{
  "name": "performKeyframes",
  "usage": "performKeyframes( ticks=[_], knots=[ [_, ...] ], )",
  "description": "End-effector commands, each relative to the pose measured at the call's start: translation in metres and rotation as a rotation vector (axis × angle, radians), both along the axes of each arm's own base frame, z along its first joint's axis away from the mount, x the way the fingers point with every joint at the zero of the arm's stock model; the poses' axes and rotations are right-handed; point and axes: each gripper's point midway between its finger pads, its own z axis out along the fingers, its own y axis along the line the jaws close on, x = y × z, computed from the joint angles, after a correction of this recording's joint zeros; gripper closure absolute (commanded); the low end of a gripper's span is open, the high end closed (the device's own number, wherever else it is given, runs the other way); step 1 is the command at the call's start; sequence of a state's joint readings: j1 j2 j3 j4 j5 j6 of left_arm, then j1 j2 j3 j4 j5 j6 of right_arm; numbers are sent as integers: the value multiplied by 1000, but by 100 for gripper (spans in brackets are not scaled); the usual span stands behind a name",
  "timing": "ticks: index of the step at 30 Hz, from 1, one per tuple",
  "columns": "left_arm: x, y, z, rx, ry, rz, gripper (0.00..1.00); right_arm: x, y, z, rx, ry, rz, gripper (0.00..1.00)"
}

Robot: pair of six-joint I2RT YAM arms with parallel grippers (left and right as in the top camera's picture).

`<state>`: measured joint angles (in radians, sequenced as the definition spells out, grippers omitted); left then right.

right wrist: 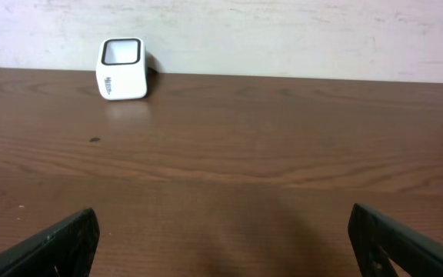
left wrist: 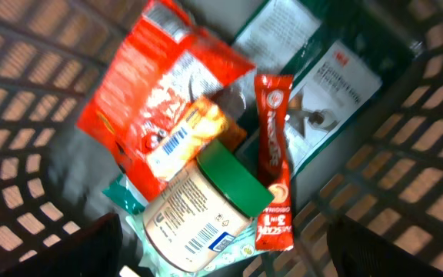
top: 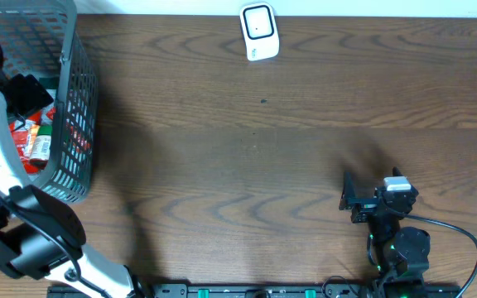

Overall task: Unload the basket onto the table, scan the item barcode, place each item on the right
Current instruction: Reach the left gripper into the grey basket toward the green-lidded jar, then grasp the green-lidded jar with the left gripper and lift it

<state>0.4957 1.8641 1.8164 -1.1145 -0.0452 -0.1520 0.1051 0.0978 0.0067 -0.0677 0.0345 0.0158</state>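
Note:
My left gripper (left wrist: 229, 254) hangs open inside the grey mesh basket (top: 77, 99), its dark fingers either side of a pale jar with a green lid (left wrist: 206, 200) that lies on its side below them. The jar's barcode (left wrist: 198, 238) faces up. Beside the jar lie a red snack bag (left wrist: 160, 100) with a white barcode label, a red coffee sachet (left wrist: 274, 154) and a dark green packet (left wrist: 329, 77). The white barcode scanner (top: 259, 33) stands at the table's far edge, also in the right wrist view (right wrist: 121, 69). My right gripper (top: 356, 201) rests open over bare table.
The basket walls (left wrist: 21, 115) close in around the left gripper on all sides. A teal wrapper (left wrist: 129, 196) lies under the jar. The brown wooden table (top: 247, 157) stretches between basket and right arm. A black cable (top: 462, 240) loops at the right arm's base.

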Motion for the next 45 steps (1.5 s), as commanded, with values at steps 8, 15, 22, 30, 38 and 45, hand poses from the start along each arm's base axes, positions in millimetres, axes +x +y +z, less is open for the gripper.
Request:
performKeyframes(
  ticks=[8,15,22,30,38,45],
  knots=[
    [-19,-10,-57,-96,186,-46,14,0,-3,-1,11,4,-16,1],
    [-24,-11,-85,-129,261,-93,14,0,-3,-1,11,4,-16,1],
    [-30,-14,-105,-158,312,-103,14,0,-3,-1,11,4,-16,1],
    [-32,-15,-106,-165,322,-103,15,0,-3,-1,11,4,-16,1],
    [-40,-13,-112,-148,356,-97,16,0,-3,-1,11,4,-16,1],
    [-44,-14,-118,-155,369,-96,21,0,-3,-1,11,4,-16,1]
  ],
)
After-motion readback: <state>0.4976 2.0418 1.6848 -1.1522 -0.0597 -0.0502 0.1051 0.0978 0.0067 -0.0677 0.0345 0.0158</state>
